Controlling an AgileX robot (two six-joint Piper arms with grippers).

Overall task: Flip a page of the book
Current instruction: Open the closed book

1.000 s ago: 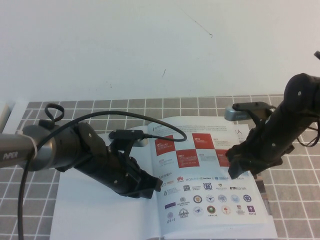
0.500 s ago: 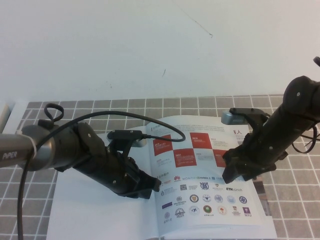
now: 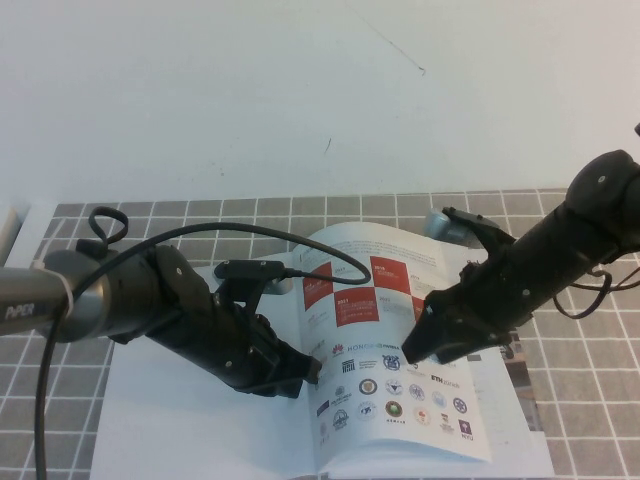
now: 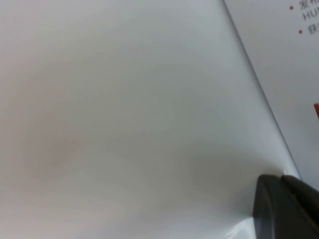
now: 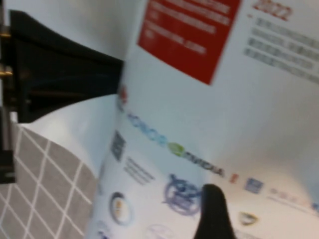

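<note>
The book lies open on the tiled mat, its left side a plain white sheet. The page with red-and-white squares and rows of logos is lifted off the right side and curls toward the spine. My right gripper is wide open on the page at its outer edge; in the right wrist view one dark finger lies over the logos of the page. My left gripper is shut and presses on the blank left sheet near the spine; its fingertips show in the left wrist view.
A grey mat with white grid lines covers the table front, with bare white table behind. A black cable loops over the left arm. A strip of a printed sheet shows under the book's right edge.
My right gripper has moved left and toward the spine with the page, which has risen from flat and now curls. The left arm has stayed put.
</note>
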